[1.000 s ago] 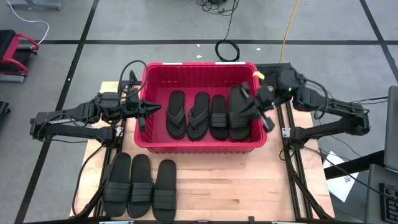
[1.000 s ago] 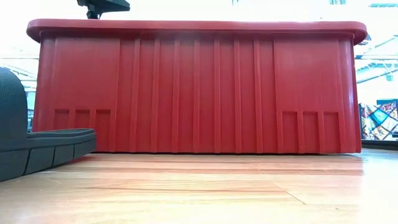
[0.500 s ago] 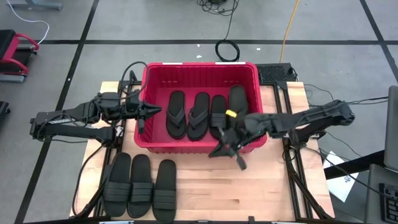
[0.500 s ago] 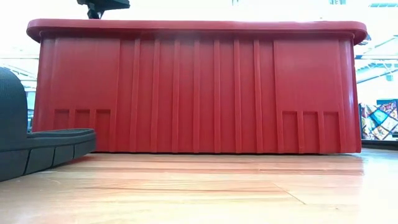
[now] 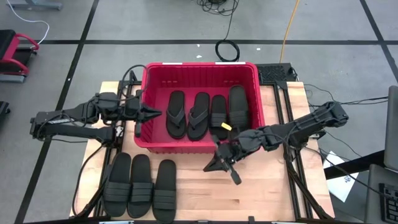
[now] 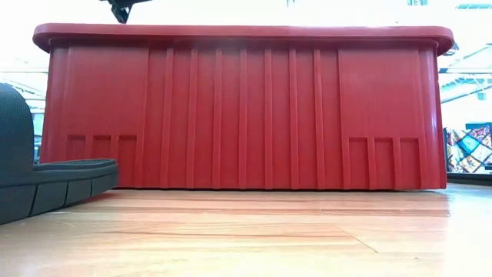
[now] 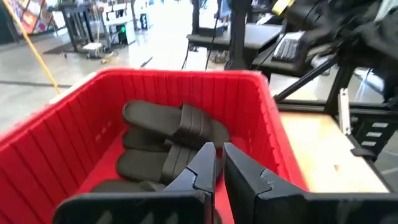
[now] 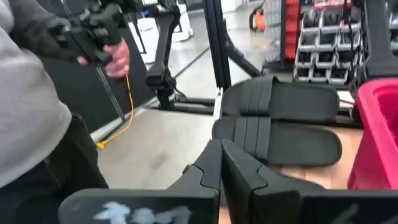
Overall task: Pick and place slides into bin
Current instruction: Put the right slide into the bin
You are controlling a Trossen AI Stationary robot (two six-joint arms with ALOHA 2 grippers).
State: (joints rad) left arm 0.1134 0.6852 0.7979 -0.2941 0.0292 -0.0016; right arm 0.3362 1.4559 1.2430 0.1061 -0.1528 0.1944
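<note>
The red bin (image 5: 202,147) stands at the table's far middle. Inside it lie several black slides sole down, side by side: two flip-flops (image 5: 176,114) (image 5: 199,116) and two band-strap slides (image 5: 219,116) (image 5: 238,106). Three more slides (image 5: 140,185) lie sole down in a row at the table's near left, and also show in the right wrist view (image 8: 280,121). My left gripper (image 5: 157,114) hovers shut over the bin's left rim, pointing into the bin (image 7: 261,118). My right gripper (image 5: 208,167) hangs shut above the bare table just in front of the bin's near wall, pointing toward the three slides.
Bare wood (image 5: 249,193) stretches from the three slides to the table's right edge. Beyond the table's near side stands a person holding a hand controller (image 8: 93,31). The low view shows the bin's near wall (image 6: 242,115) and one slide's end (image 6: 46,181).
My right gripper has swung out of the bin's right part, over its near wall, toward the table's near edge and left, sinking and rolling, still shut. My left gripper has rolled a little in place. The slides have kept still.
</note>
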